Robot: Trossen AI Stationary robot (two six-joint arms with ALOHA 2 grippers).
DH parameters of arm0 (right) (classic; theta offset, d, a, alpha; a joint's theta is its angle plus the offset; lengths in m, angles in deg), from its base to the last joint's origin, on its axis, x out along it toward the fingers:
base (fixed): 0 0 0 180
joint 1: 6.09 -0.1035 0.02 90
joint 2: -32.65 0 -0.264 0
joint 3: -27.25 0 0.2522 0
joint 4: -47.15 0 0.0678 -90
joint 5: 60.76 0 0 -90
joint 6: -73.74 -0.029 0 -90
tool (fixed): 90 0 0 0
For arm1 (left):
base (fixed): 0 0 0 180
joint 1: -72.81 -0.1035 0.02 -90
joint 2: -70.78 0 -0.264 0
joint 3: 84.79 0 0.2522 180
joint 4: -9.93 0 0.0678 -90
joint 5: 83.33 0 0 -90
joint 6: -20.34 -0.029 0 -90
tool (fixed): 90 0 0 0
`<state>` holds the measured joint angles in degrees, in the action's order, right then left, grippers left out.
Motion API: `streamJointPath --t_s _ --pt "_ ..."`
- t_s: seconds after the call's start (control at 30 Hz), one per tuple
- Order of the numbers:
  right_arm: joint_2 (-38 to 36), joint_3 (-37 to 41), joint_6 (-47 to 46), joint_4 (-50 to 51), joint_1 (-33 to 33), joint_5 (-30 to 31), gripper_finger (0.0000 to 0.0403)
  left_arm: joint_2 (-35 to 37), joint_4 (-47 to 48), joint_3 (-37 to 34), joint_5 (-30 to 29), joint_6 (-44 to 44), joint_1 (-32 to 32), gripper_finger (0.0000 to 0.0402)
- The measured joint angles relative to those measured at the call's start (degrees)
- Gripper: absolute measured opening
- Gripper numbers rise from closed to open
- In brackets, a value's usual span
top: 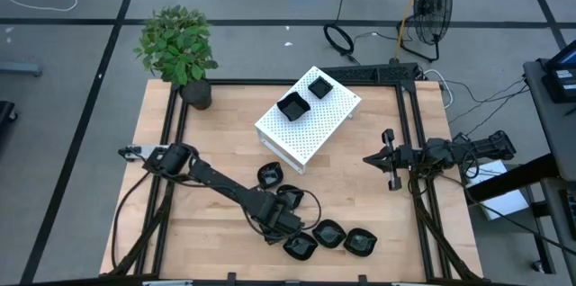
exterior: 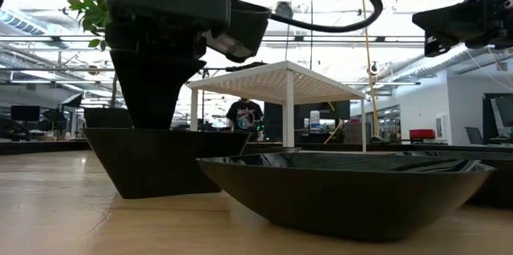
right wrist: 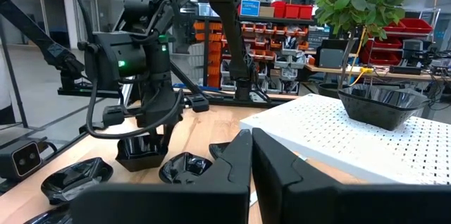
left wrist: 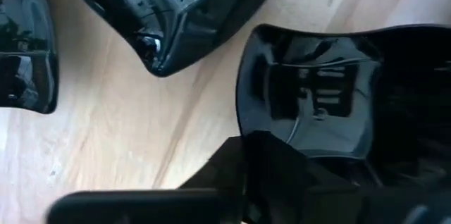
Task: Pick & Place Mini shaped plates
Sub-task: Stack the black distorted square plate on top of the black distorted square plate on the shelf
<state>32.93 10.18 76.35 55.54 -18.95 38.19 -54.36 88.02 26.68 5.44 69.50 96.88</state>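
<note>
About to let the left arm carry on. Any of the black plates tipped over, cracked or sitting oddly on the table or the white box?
Nothing stands out. Two mini plates sit upright on the white perforated box; the rest lie upright, clustered on the table near its front edge, where the left gripper is down on one. No cracks visible.

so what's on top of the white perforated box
Two black mini plates sit on the white perforated box: one nearer the middle, one by the far corner. Both look empty.

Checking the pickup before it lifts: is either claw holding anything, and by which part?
The left claw pinches a small black plate by its rim. The right claw is shut on nothing.
</note>
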Motion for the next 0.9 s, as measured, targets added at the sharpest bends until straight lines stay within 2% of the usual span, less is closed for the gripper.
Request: streamJointPath --t_s 0.1,0.33,0.43,0.6,0.67,0.73,0.83,0.9 --pt "0.01 0.01 0.00 0.00 0.00 0.00 0.0000 0.61 0.20 0.00 1.59 -0.21 -0.06 0.0010" --pt "0.00 -0.01 0.00 0.00 0.00 -0.01 0.0000 7.36 1.09 -0.02 1.08 0.92 -0.07 0.0004" --pt "0.00 -0.01 0.00 0.01 0.00 -0.01 0.0000 12.78 1.22 -0.03 -4.01 0.57 -0.19 0.0006" --pt "0.01 -0.01 0.00 0.00 0.00 -0.02 0.0000 23.12 0.42 0.02 -17.43 -2.58 -1.70 0.0005" --pt "-0.01 0.00 0.00 0.00 0.00 -0.01 0.0000 27.28 -0.67 0.02 -23.44 -4.69 -3.51 0.0006" --pt "0.01 0.01 0.00 0.00 0.00 0.00 0.0000 31.07 -2.32 0.11 -26.55 -9.07 -6.91 0.0004" --pt "0.01 -0.01 0.00 0.02 0.00 -0.02 0.0000 34.95 -4.54 0.11 -26.40 -17.90 -14.34 0.0004" --pt "0.00 0.00 0.00 0.02 0.00 0.00 0.0000 36.48 -6.00 0.11 -23.85 -23.51 -20.61 0.0004"
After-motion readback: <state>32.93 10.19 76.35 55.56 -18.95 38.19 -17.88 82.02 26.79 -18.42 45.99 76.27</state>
